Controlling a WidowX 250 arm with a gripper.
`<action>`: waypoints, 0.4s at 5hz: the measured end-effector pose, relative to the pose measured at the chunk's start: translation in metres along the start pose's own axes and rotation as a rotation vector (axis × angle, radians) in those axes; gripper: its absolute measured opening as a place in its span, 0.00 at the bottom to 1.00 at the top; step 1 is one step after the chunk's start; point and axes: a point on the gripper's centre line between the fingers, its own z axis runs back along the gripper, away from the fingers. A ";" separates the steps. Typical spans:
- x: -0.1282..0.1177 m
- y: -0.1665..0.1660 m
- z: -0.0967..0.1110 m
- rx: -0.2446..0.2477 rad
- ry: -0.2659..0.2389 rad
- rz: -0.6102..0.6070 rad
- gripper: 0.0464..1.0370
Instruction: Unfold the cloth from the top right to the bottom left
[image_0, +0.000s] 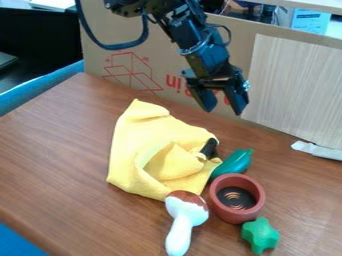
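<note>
Yellow soft cloth is lying crumpled left of the middle of the brown wooden table, its narrow peak pointing toward the back and its folds gathering at the lower right. Small and dark, a black object is showing at the cloth's right edge; whether it is resting on the fabric or poking out is staying unclear. Just beside that edge, a glossy teal-green elongated toy is lying at a slant. Nearer the front, a round reddish-brown pot with a dark, orange-ringed inside is standing, with a green star-shaped toy sitting just beside it. Below the cloth, a white toy with a brown-topped rounded head is pointing its narrow end frontward.

Behind the cloth, the black two-finger gripper is hanging above the table, its fingers standing apart. Red lettering and a red line drawing are showing on the cardboard panel behind; a light-blue label is bearing small print farther back. Brown wood grain is spreading broadly from the cloth's left side toward the table's left edge.
</note>
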 end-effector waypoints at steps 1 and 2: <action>-0.007 0.004 -0.011 -0.002 0.034 0.017 0.96; -0.012 0.009 -0.014 0.014 0.061 0.022 0.96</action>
